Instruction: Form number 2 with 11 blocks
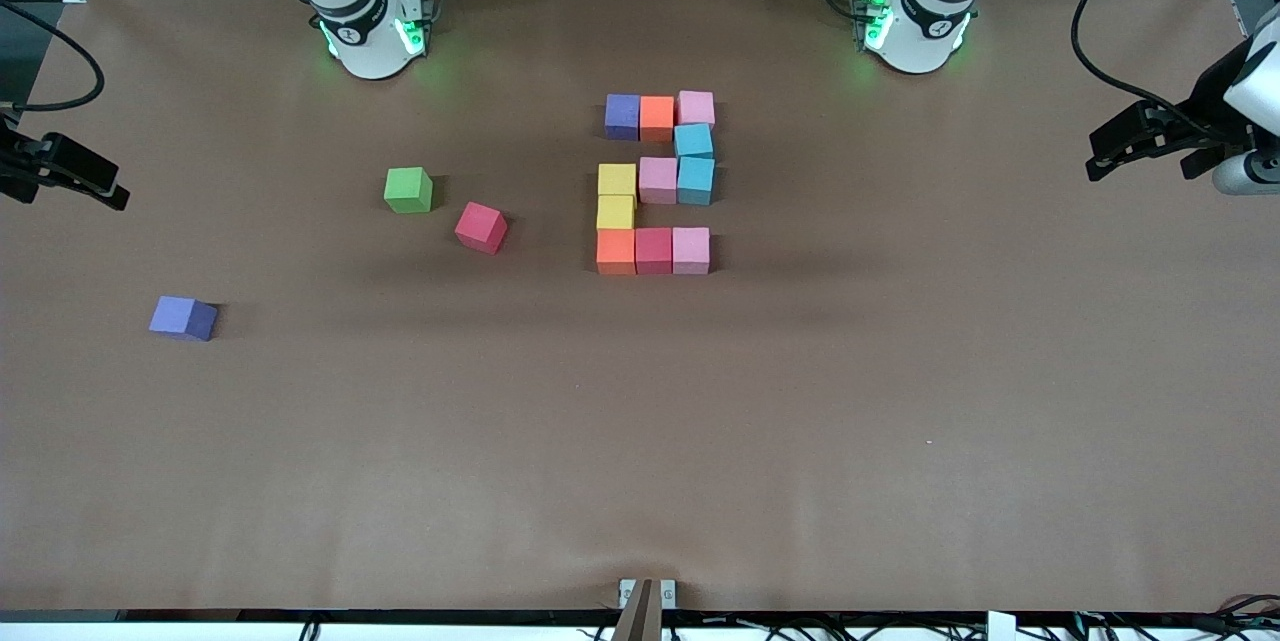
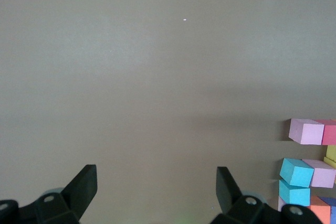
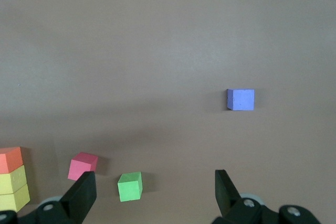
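On the brown table (image 1: 900,421), the number 2 (image 1: 657,183) stands complete, both grippers wide.

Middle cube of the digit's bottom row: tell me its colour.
Red cube, between orange and pink; clearest in the front view.

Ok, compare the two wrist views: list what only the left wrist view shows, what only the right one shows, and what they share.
Only the left wrist view: the open left gripper, two light blue cubes and pink cubes of the number 2.
Only the right wrist view: the open right gripper, the loose green cube, a loose red cube and a lone blue-purple cube.
Both: the brown table, and orange and yellow cubes of the 2, seen at the frame edge.
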